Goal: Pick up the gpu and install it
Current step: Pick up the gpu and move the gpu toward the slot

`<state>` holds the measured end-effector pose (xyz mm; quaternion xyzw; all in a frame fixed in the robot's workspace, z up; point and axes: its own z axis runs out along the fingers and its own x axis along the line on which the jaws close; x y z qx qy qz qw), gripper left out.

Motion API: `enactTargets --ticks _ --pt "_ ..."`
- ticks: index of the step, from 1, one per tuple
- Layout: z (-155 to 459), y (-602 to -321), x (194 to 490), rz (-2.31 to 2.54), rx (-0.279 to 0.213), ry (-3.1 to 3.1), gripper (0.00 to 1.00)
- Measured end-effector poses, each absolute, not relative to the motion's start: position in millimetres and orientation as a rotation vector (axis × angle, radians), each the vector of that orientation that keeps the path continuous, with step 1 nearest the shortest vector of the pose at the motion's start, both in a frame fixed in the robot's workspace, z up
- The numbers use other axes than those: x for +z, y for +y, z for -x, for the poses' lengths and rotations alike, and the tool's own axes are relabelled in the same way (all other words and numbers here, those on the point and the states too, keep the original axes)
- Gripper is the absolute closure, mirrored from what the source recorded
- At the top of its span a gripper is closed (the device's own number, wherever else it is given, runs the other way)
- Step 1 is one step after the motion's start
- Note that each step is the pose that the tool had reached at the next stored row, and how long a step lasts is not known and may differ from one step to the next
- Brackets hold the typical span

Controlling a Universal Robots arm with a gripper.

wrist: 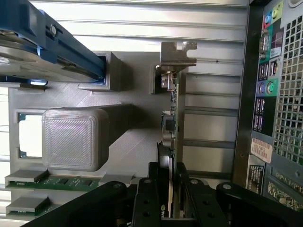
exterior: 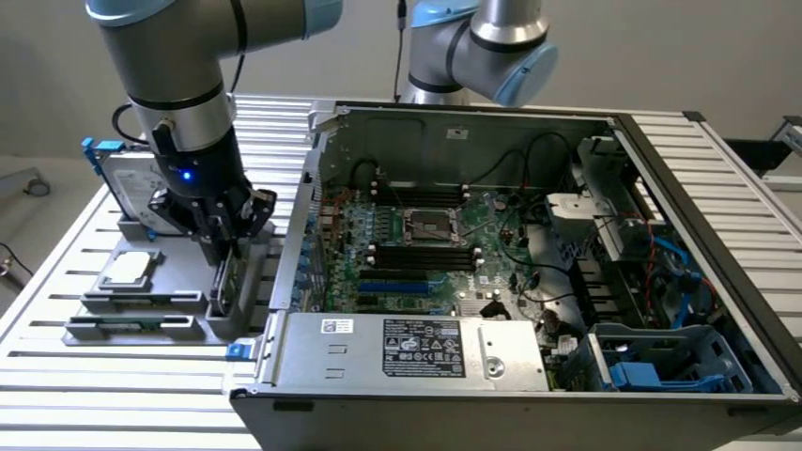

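Exterior view: at nine o'clock of the open computer case [exterior: 701, 282], the gripper [exterior: 221, 246] reaches down into a gray holder [exterior: 239, 324], clamped on the upright gpu [exterior: 223, 287]. One hard drive [exterior: 126, 183], one processor chip [exterior: 130, 268] and two memory sticks [exterior: 141, 299] also sit there. The power supply label [exterior: 420, 346] is unreadable.

Wrist view: the fingers [wrist: 147, 198] press both faces of the one gpu [wrist: 173, 118], which stands on edge in the holder [wrist: 137, 142] beside the case's back panel [wrist: 284, 118].
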<state>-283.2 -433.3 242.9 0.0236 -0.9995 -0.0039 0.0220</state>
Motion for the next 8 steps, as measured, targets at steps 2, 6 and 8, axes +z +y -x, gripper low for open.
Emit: enactTargets --ticks 2,6,8 --pt "283.2 -433.3 242.8 -0.073 -0.012 -3.097 0.74" --pt "283.2 -433.2 243.2 -0.073 -0.013 -3.097 0.74" --pt "283.2 -433.2 247.7 -0.073 -0.013 -3.097 0.74"
